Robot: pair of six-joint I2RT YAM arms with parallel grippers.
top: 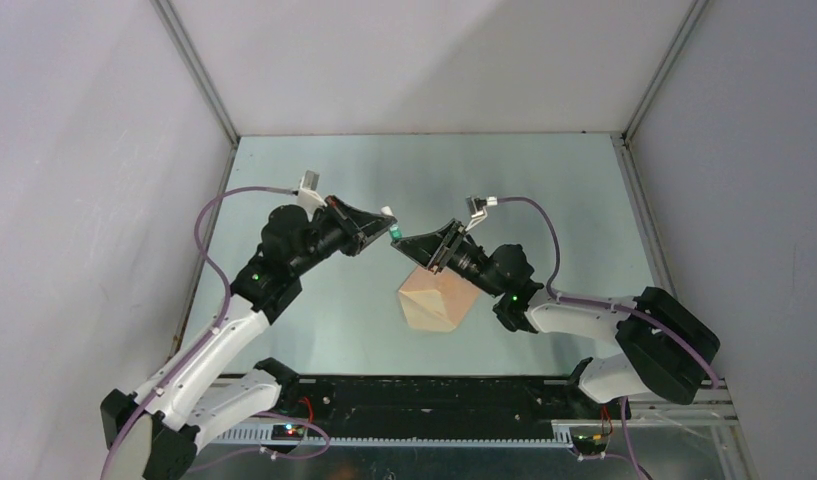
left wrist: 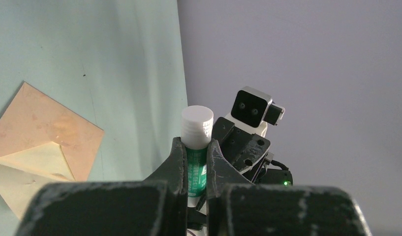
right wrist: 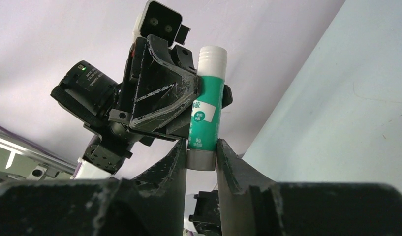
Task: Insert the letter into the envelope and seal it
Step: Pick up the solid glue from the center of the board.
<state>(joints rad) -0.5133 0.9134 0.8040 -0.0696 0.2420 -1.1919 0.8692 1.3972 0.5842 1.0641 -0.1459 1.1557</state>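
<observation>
Left claw (left wrist: 195,147) was clamped on the glue stick (left wrist: 197,120); my right claw (right wrist: 202,150) gripped its grey end. Envelope (top: 436,300) lay flap-open on the table (top: 314,180) beneath, letter not separately discernible. Judged step: uncapping glue for sealing. Next move calls for the left claw to let go while the right holds on.

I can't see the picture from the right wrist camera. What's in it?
A green glue stick with a white top points up in the air, the left gripper clamping its middle and the right gripper pinching its grey bottom end. Behind are a grey wall and the pale table.
</observation>
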